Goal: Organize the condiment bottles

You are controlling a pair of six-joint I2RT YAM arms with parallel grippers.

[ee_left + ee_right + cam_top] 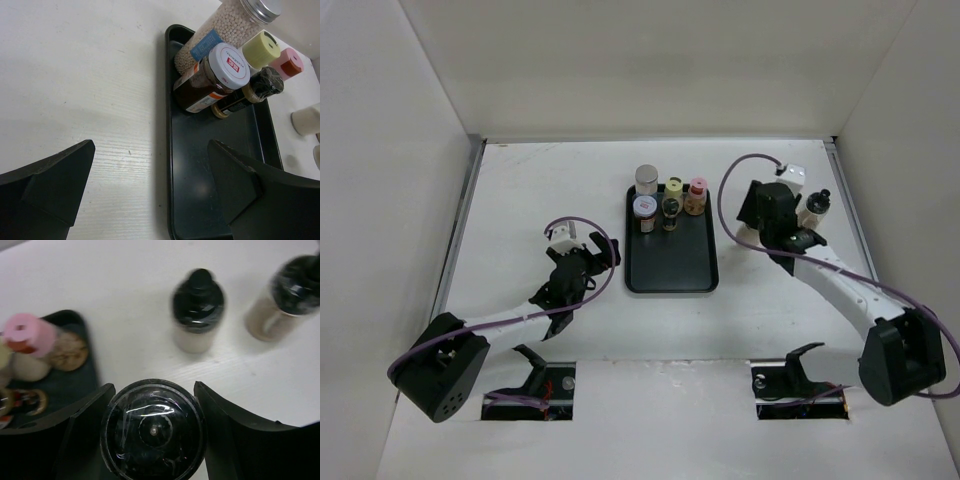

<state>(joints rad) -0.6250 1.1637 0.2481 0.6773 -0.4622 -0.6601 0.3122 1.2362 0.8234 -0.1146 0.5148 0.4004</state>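
- While five condiment bottles (670, 198) stand clustered at the 12 o'clock end of the black tray (672, 265), two more stand off it on the white table (550, 180) and a third is held in the air by the right gripper, toward the tray's 2 o'clock.
- On the tray, the far row holds a silver-lidded jar (225, 30) with a blue label, a yellow-capped bottle (261, 47) and a pink-capped bottle (287, 62); a white-lidded brown jar (210, 82) and a dark bottle (250, 95) stand just in front.
- The right gripper (154, 390) is clenched on a black-capped bottle (152, 432), one finger against each side of the cap.
- From that bottle, a second black-capped bottle (198, 310) stands at 12 o'clock and a third bottle (282, 300), blurred, at 2 o'clock.
- The left gripper (150, 170) hangs released, jaws spread wide around nothing, at the tray's 8 o'clock.
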